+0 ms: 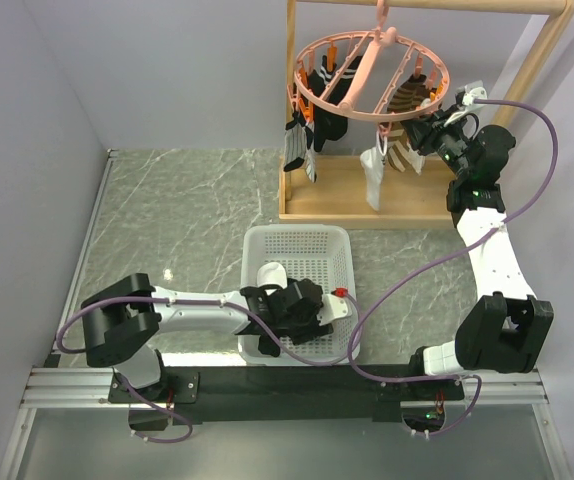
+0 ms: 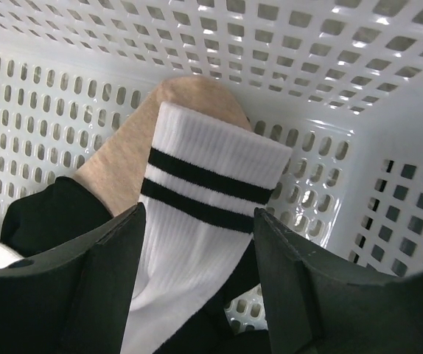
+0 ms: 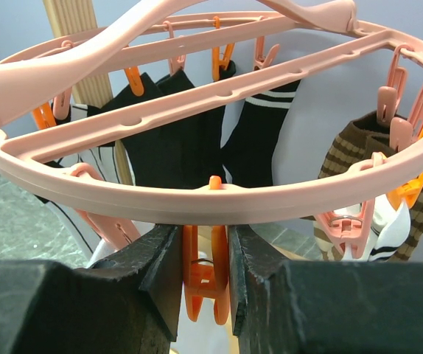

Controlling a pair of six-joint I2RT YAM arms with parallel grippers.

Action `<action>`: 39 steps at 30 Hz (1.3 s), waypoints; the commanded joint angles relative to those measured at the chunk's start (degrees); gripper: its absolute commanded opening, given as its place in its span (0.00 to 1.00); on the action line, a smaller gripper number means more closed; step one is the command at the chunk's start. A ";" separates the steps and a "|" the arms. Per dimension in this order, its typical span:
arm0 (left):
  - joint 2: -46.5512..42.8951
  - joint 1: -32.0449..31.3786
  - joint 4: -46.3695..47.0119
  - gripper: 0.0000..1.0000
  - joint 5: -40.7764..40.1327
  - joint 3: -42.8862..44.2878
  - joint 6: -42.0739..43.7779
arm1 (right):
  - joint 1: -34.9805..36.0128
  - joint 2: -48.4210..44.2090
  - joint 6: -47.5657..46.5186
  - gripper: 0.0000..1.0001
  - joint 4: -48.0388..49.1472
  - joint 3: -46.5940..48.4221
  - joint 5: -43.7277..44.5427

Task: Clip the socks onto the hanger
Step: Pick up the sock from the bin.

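Observation:
My left gripper (image 1: 297, 305) is down inside the white basket (image 1: 297, 232). In the left wrist view it (image 2: 197, 247) is open, its jaws standing on either side of a white sock with two black stripes (image 2: 204, 214). A tan sock (image 2: 123, 158) and a black sock (image 2: 42, 217) lie under it. My right gripper (image 1: 425, 130) is at the right rim of the pink ring hanger (image 1: 370, 75). In the right wrist view it (image 3: 205, 258) is shut on an orange clip (image 3: 205, 284) under the rim (image 3: 197, 199). Black socks (image 3: 167, 140) and a brown striped sock (image 3: 359, 147) hang clipped.
The hanger hangs from a light wooden rack with a flat base (image 1: 352, 190) and a slanted post (image 1: 537, 60) at the back right. The basket's perforated walls (image 2: 329, 66) close in around my left gripper. A grey wall runs behind.

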 commanded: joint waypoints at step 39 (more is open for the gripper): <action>-7.51 8.84 13.64 0.00 2.39 -1.36 -14.39 | 0.75 -1.15 0.74 0.00 -0.96 2.17 0.39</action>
